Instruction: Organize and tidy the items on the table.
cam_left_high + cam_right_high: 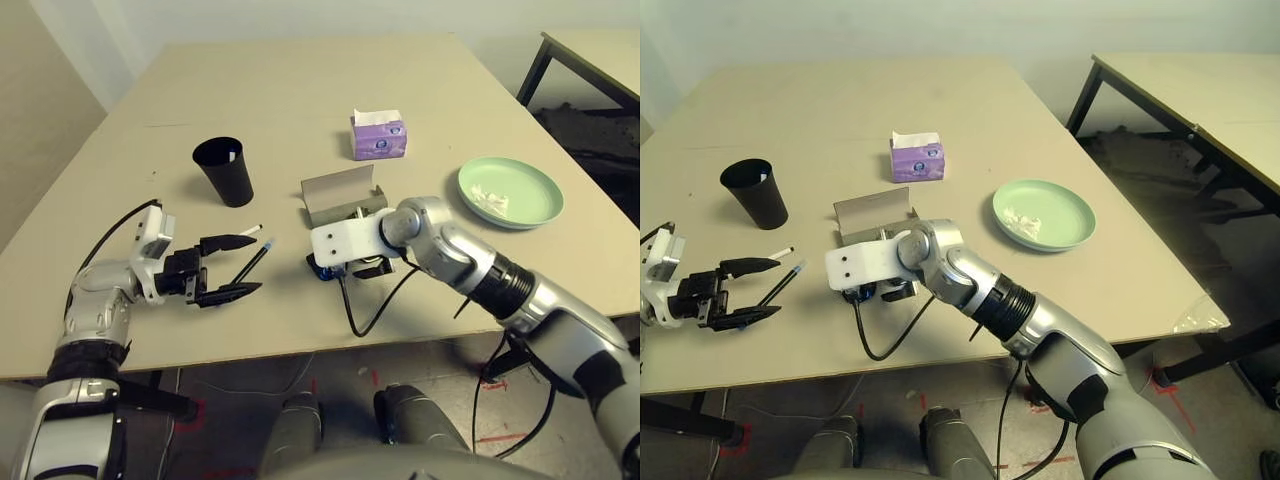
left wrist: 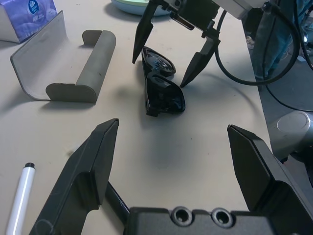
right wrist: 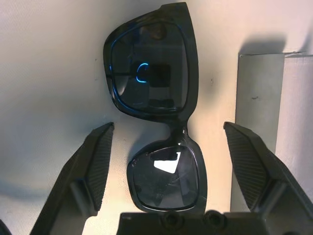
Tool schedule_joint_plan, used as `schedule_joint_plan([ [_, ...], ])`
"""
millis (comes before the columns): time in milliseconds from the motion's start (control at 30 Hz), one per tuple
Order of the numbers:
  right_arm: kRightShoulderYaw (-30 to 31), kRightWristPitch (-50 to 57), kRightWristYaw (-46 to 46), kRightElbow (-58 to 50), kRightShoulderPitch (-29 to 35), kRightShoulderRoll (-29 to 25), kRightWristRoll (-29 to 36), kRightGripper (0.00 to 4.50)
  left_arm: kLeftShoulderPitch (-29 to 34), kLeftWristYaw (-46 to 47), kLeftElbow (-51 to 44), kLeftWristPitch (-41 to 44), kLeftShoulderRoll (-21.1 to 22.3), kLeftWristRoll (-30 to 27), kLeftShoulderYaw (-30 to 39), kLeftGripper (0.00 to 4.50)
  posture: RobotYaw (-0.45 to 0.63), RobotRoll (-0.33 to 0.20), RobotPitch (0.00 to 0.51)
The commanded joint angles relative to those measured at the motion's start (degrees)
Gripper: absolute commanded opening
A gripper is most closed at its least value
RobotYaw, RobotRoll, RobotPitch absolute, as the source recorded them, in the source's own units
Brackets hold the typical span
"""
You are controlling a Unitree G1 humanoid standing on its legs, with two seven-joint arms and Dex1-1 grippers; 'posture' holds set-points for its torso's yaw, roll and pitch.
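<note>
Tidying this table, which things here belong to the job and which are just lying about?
Job: black cup, marker, pen, sunglasses, open grey case, purple tissue pack, green plate holding crumpled tissue.

Lying about: second table, loose black cable.

Counted: one cup [image 1: 224, 170], one marker [image 1: 250, 231], one pen [image 1: 250, 266], one sunglasses [image 3: 155, 115], one case [image 1: 343, 193], one tissue pack [image 1: 378, 134], one plate [image 1: 510, 192].

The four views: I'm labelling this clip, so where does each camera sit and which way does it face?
Left eye: head, looking down at the table; both silver forearms show.
Right eye: same head, same scene.
Left wrist: looks along the open left gripper at the dark sunglasses and grey glasses case.
Right wrist: looks down past the open right gripper at the sunglasses.
Shared: both wrist views show the sunglasses and case.
</note>
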Motion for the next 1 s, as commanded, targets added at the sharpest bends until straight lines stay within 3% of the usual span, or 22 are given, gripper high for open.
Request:
schedule_joint_plan([
  [33, -0.6, -0.9, -0.3, 1.2, 0.6, 0.6, -1.1, 3.82, 0.7, 0.0, -0.2, -0.3, 0.3, 0.1, 0.6, 4.50, -0.02, 0.000, 0.066],
  [367, -1.6, -1.8, 0.9, 0.7, 0.6, 0.6, -1.7, 0.17, 0.7, -0.2, 0.4, -0.7, 0.4, 0.2, 0.7, 4.50, -0.03, 0.000, 0.056],
  [533, -2.6, -2.6, 2.1, 0.7, -0.4, 0.3, -2.0, 0.14, 0.7, -0.2, 0.7, -0.8, 0.5, 0.2, 0.8, 4.50, -0.03, 0.000, 0.051],
  [767, -5.9, -5.3, 2.7, 4.6, -7.0, 1.6, -1.2, 0.14, -1.7, 6.7, 2.9, -2.1, -0.2, 1.9, 2.5, 4.50, -0.03, 0.000, 0.051],
  [1000, -7.7, -16.9, -4.6, 27.0, -17.0, 6.4, -2.3, 0.14, -4.6, 19.1, 1.2, 0.1, -0.9, 4.4, 2.9, 4.50, -0.02, 0.000, 0.052],
])
